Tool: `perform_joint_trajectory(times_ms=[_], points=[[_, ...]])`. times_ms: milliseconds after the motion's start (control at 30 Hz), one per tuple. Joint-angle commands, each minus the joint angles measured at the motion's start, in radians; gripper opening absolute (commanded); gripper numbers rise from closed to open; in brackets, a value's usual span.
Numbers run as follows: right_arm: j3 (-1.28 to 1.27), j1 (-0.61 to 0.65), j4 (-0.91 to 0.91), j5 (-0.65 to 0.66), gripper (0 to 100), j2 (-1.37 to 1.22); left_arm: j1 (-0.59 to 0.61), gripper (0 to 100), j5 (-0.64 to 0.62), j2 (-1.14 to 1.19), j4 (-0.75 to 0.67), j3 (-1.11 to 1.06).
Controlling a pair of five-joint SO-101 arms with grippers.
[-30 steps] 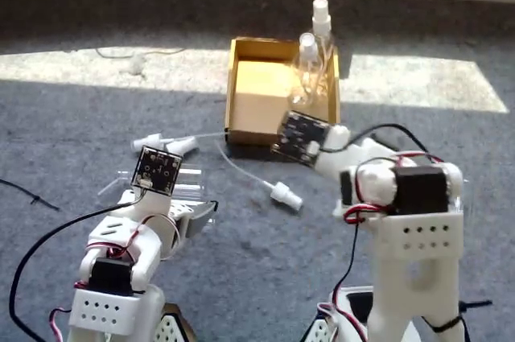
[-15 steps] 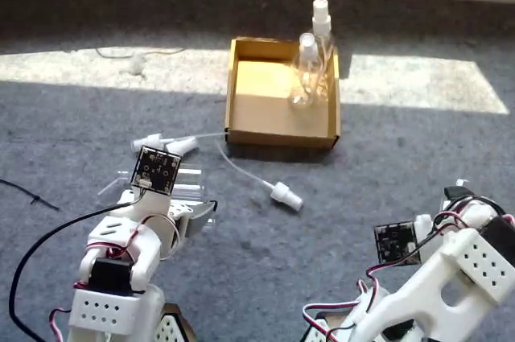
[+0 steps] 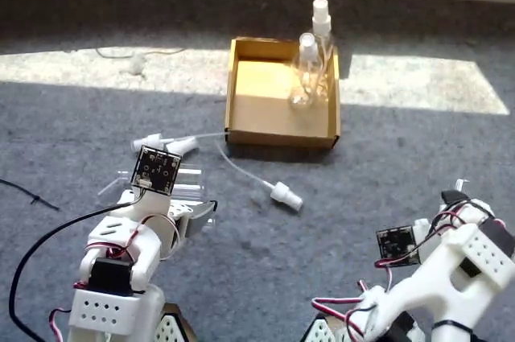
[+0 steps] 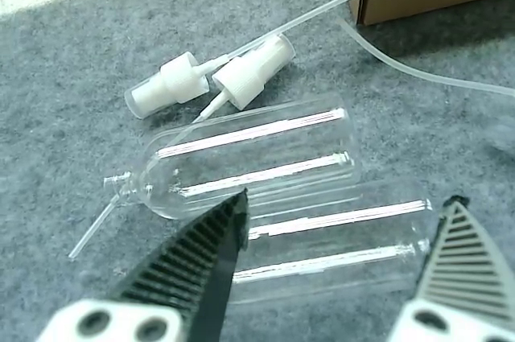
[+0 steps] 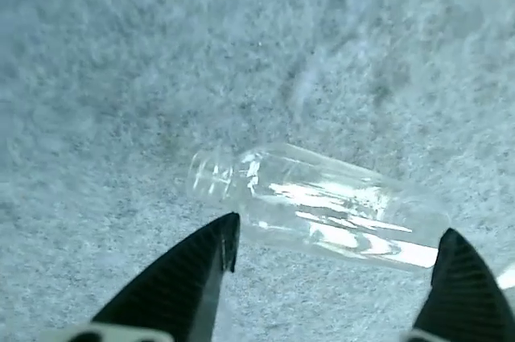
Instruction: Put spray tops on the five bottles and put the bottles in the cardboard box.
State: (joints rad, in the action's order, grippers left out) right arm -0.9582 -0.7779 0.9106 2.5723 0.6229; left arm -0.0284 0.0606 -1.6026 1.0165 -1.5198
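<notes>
Broadly, open room: grey carpet was left bare between the cardboard box and the right arm; a loose spray top with its tube was laid nearer the middle.
Box edges: two capped bottles were stood upright against the far right wall.
Left gripper: held low, jaws spread wide over two uncapped bottles laid side by side; two spray tops were laid just beyond, near the box corner.
Right gripper: held low over the carpet, jaws spread wide over one uncapped bottle laid on its side.
</notes>
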Motion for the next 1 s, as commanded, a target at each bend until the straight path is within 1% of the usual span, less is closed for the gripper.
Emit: perform_joint_trajectory(times_ms=[0, 100, 133, 167, 200, 333, 433, 500, 633, 667, 767, 967], points=[[0.147, 0.068, 0.021, -0.278, 33.4, -0.091, 0.013, 34, 0.011, -0.008, -0.020, 0.031], [0.252, 0.142, 0.028, -0.585, 33.4, -0.160, 0.013, 34, 0.011, -0.008, -0.020, 0.030], [0.283, 0.160, 0.025, -0.664, 33.4, -0.177, 0.013, 34, 0.011, -0.008, -0.020, 0.030], [0.317, 0.173, 0.025, -0.706, 33.4, -0.191, 0.013, 34, 0.011, -0.008, -0.020, 0.030], [0.344, 0.176, 0.025, -0.700, 33.4, -0.203, 0.013, 34, 0.011, -0.008, -0.020, 0.028], [0.390, 0.176, 0.025, -0.580, 33.4, -0.236, 0.012, 34, 0.011, -0.008, -0.020, 0.028], [0.392, 0.176, 0.022, -0.555, 33.4, -0.252, 0.013, 34, 0.011, -0.008, -0.020, 0.028], [0.394, 0.173, 0.021, -0.517, 33.4, -0.271, 0.013, 34, 0.011, -0.008, -0.020, 0.028], [0.398, 0.102, 0.021, -0.313, 33.4, -0.326, 0.013, 34, 0.011, -0.008, -0.020, 0.028], [0.398, 0.088, 0.021, -0.288, 33.4, -0.341, 0.013, 34, 0.011, -0.008, -0.020, 0.028], [0.398, 0.068, 0.021, -0.298, 33.4, -0.390, 0.013, 34, 0.011, -0.008, -0.020, 0.028], [0.400, 0.073, 0.019, -0.333, 33.4, -0.469, 0.013, 34, 0.011, -0.008, -0.020, 0.028]])
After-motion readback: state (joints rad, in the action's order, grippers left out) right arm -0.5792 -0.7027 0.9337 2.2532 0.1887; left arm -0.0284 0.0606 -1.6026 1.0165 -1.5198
